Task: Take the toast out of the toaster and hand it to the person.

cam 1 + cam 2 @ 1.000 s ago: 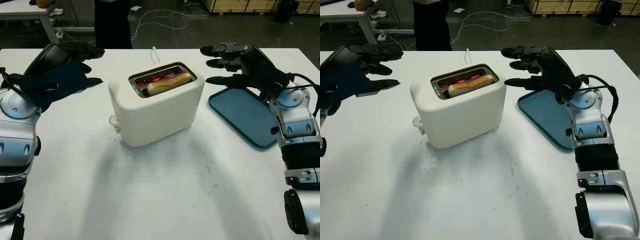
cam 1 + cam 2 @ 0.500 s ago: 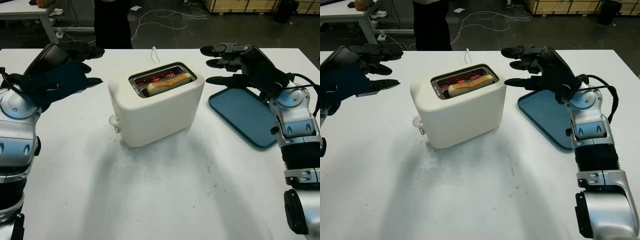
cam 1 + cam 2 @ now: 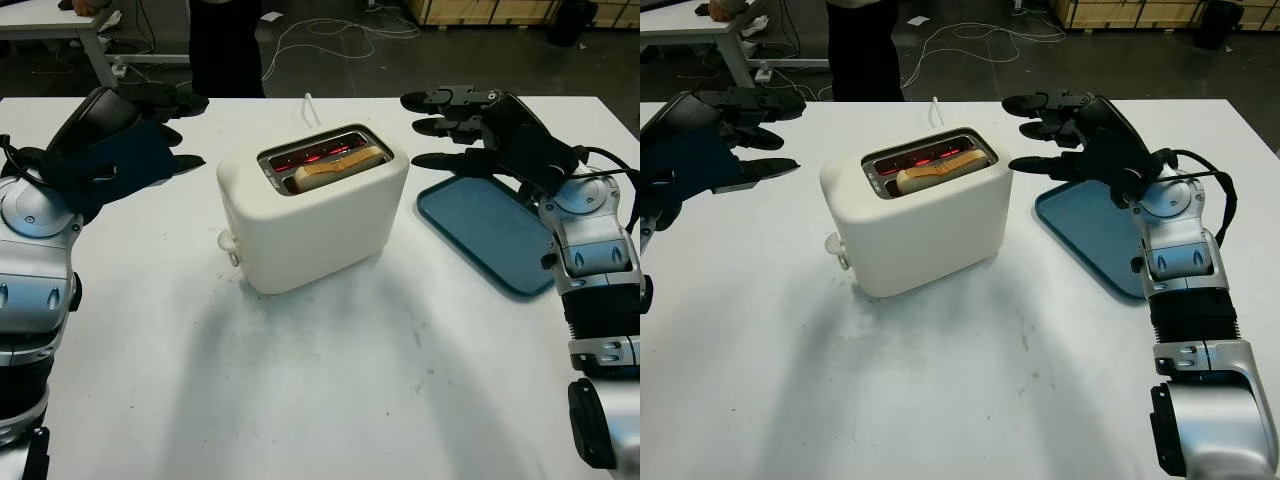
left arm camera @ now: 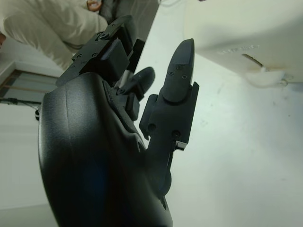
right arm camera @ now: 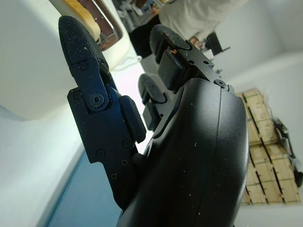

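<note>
Nothing has moved since the earlier frames: both hands hang where they were and the toast (image 3: 337, 165) sits as before. It stands upright in the nearer slot of the toaster (image 3: 312, 207), its top edge poking just above the slot, while the farther slot glows red from its elements. The cream-white toaster stands at the middle of the white desk (image 3: 320, 380), turned at an angle, with a small lever knob sticking out low on its left end and a white cord running away from its back toward the far edge. The right hand (image 3: 462, 128) hovers open and empty above the desk to the right of the toaster, near but apart from it, fingers pointing across toward the slots at about their height. The left hand (image 3: 150, 130) is held above the desk to the left of the toaster, farther off, also open with nothing in it. Nothing lies between either hand and the toast. A blue tray (image 3: 485, 232) lies flat on the desk under the right hand, beside the toaster. Beyond the far edge of the desk a person (image 3: 225, 45) in dark trousers stands on a dark floor strewn with cables. No readable writing or brand shows on the toaster or tray.
</note>
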Robot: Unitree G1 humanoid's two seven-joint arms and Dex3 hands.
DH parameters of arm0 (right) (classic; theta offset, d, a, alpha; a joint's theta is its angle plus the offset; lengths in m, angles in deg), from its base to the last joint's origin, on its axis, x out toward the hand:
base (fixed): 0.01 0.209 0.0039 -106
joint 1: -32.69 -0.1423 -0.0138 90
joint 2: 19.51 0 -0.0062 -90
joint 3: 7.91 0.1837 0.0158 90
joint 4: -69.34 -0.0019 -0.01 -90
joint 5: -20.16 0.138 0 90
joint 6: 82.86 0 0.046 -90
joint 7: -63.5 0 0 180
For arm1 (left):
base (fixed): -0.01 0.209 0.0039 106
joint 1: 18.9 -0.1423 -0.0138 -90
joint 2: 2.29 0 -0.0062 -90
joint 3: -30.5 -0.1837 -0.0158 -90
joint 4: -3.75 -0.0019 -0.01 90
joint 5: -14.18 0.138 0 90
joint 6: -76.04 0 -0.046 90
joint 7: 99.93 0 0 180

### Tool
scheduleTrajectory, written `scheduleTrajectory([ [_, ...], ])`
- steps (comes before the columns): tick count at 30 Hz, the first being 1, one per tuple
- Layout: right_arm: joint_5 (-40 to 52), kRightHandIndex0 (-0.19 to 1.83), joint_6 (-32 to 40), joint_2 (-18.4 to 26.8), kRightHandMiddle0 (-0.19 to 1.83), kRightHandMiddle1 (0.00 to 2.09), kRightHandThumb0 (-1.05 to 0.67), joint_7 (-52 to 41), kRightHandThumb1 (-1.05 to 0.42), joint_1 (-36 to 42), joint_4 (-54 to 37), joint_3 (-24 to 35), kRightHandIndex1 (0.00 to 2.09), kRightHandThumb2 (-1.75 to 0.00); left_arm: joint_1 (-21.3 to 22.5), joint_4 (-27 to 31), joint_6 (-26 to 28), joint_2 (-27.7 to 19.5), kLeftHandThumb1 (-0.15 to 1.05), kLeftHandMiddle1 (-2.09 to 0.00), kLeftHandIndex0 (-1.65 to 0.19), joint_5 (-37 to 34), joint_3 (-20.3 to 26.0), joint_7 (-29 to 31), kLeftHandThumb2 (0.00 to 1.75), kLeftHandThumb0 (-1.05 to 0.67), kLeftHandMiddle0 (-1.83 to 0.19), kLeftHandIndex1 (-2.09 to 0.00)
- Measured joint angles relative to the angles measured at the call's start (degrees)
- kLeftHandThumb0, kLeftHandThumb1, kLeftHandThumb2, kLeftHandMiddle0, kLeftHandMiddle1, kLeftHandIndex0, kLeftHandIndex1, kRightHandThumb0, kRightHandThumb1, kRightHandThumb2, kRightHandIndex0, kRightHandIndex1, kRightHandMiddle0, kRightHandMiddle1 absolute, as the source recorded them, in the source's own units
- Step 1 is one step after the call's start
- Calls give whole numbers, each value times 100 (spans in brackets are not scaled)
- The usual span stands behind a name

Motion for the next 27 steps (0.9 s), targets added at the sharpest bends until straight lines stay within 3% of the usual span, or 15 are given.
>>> scheduleTrajectory([
  [27, -42, 60, -3, 0, 60, 0, -75, 2, -86, 0, 0, -7, 8, 0, -1, 2, -45, 25, 90, -78, -60, 0, 7, -2, 5, -32, -32, -3],
])
